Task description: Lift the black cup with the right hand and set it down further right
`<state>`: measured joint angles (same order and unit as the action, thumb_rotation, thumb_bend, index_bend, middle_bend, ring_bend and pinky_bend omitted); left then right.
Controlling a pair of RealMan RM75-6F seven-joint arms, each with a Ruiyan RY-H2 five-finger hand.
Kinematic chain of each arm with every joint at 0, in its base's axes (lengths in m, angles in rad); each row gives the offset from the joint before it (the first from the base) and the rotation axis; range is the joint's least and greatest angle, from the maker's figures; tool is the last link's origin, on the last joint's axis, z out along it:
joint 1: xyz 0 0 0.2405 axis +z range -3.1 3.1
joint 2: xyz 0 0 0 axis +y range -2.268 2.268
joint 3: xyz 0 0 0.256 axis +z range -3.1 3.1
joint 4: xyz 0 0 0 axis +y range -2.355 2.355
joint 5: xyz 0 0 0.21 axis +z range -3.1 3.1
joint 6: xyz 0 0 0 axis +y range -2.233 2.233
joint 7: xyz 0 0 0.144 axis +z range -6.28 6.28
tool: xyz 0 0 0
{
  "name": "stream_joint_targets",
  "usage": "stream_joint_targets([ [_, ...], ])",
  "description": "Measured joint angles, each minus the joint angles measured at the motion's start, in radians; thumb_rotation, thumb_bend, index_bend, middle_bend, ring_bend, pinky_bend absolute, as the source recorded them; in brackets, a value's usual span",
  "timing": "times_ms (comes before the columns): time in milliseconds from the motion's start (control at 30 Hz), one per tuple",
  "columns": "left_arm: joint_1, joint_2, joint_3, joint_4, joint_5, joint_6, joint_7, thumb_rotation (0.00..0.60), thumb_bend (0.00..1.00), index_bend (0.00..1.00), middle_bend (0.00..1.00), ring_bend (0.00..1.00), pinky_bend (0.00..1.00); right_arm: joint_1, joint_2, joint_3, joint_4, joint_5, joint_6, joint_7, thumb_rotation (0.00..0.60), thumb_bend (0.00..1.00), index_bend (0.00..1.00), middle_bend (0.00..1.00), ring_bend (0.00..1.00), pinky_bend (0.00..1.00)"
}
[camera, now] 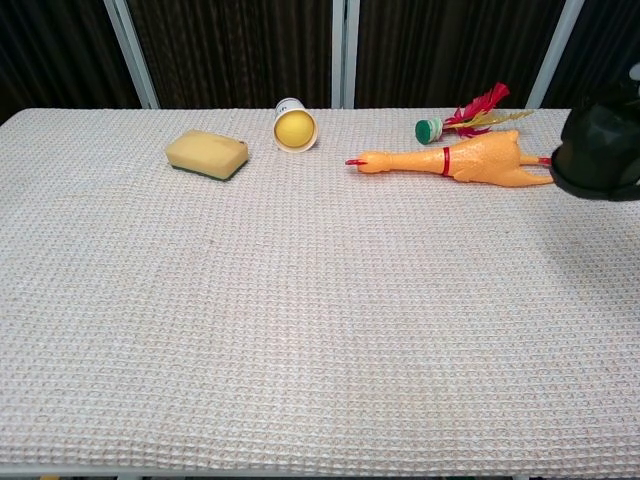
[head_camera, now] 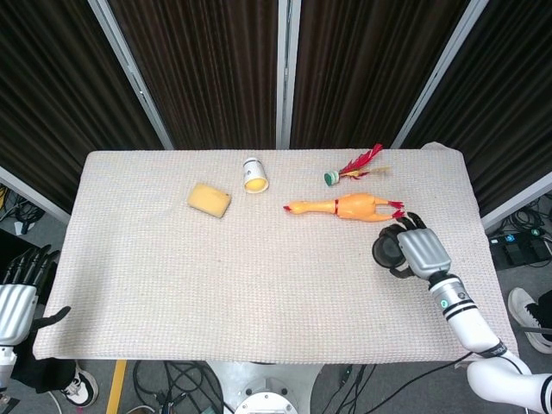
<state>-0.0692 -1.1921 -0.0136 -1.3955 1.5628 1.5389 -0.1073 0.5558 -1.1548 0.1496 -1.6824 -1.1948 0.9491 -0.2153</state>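
One black cup [head_camera: 385,248] sits in the curled grip of the right hand [head_camera: 412,251], just below the tail of the rubber chicken [head_camera: 341,207], over the tabletop [head_camera: 259,285]; whether it touches the cloth cannot be told. The carry looks nearly done, and the next move calls for lowering the cup upright before the fingers let go. The left hand [head_camera: 17,297], fingers apart and holding nothing, waits far from the chicken, off the tabletop's edge. From the chest, the cup [camera: 600,150] hangs just beside the chicken's [camera: 470,160] tail. Also counted: one sponge [camera: 206,154], one paper cup [camera: 294,125] on its side, one feathered shuttlecock [camera: 462,118].
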Motion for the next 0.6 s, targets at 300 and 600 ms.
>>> stream_joint_targets([
  [300,0.003,-0.001,-0.001,0.001,-0.004,0.001,0.005,0.6,0.11,0.09,0.04,0.0,0.11,0.011,-0.104,-0.055,0.026,-0.35,0.092,0.15,0.6,0.16,0.42,0.46,0.11,0.0],
  [600,0.005,0.001,-0.001,0.002,-0.005,0.005,-0.004,0.6,0.11,0.09,0.04,0.0,0.11,-0.023,-0.142,0.001,0.237,-0.185,0.151,0.113,0.6,0.16,0.42,0.46,0.11,0.0],
])
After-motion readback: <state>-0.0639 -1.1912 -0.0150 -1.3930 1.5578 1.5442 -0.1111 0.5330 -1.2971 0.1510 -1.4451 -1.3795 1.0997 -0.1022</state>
